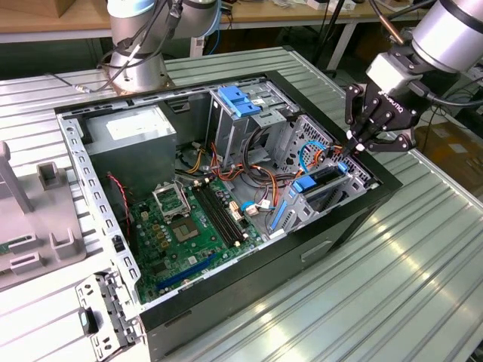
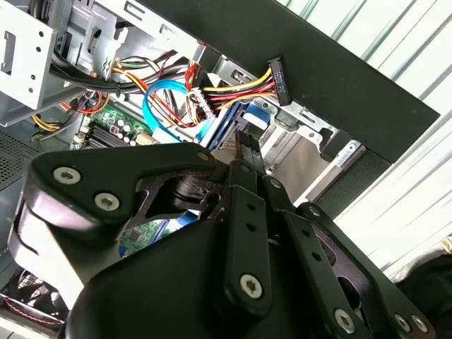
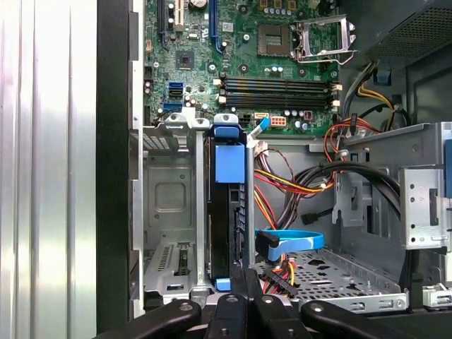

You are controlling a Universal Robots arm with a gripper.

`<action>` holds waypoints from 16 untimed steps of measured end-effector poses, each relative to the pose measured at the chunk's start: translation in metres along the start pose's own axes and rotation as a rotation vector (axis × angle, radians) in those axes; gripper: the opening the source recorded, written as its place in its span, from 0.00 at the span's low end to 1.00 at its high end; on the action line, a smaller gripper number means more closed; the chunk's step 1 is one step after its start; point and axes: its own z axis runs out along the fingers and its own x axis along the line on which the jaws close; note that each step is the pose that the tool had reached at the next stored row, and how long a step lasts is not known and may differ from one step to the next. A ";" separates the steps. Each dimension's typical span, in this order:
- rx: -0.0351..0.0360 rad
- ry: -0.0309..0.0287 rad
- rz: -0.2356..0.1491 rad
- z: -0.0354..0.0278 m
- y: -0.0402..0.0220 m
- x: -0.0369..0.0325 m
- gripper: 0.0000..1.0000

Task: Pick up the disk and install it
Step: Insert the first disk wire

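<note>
The disk (image 3: pixel 227 212) stands on its edge in a metal bay (image 3: pixel 169 205) at the front corner of the computer case (image 1: pixel 332 234), its long side running straight away from the gripper (image 3: pixel 240 277). The gripper's 2 fingers are pressed together at the disk's near end. They do not pinch it, because the fingers are fully shut.

Gripper (image 1: pixel 349 148) poised at open computer case's (image 1: pixel 332 234) edge, fingertips close together | disk (image 1: pixel 326 183) seated upright in drive cage below it | case rested on ribbed metal table (image 1: pixel 407 286)
</note>
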 end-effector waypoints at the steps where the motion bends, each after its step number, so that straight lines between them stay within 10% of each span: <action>1: 0.0000 0.0000 0.000 0.0000 0.0000 0.0000 0.11; 16: -0.0220 0.0054 -0.172 0.0001 0.0000 0.0000 0.11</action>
